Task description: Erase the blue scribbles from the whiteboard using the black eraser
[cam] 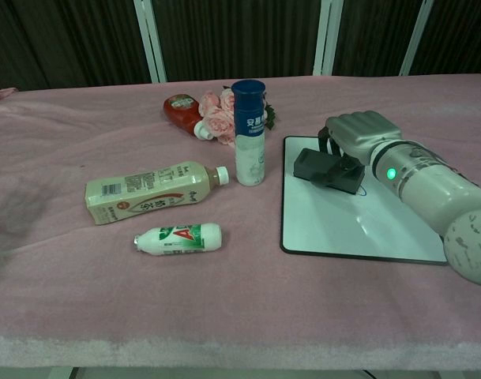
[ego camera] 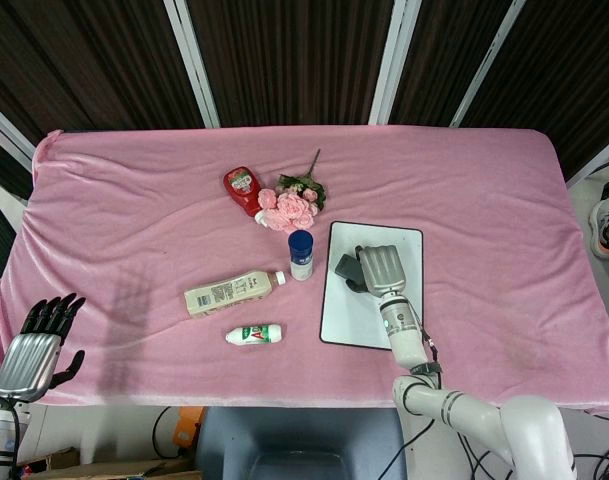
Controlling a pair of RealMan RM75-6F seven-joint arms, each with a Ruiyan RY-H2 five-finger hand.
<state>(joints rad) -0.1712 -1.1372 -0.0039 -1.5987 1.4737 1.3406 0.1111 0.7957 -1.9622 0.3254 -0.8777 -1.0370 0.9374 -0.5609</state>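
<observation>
The whiteboard [ego camera: 372, 300] [cam: 358, 225] lies flat on the pink cloth, right of centre. My right hand [ego camera: 380, 266] [cam: 359, 132] grips the black eraser [ego camera: 346, 268] [cam: 325, 170] and holds it on the board's far left part. A short trace of blue scribble [cam: 362, 190] shows just beside the eraser in the chest view; the hand hides that spot in the head view. My left hand [ego camera: 34, 352] hangs open at the table's near left corner, fingers spread, holding nothing.
A blue-capped white bottle [ego camera: 301, 254] [cam: 249, 132] stands just left of the board. A milk-tea bottle [ego camera: 232, 291] [cam: 153, 190] and a small bottle with a green and red label [ego camera: 254, 335] [cam: 178, 238] lie further left. A ketchup bottle [ego camera: 243, 190] and pink flowers [ego camera: 290, 208] lie behind.
</observation>
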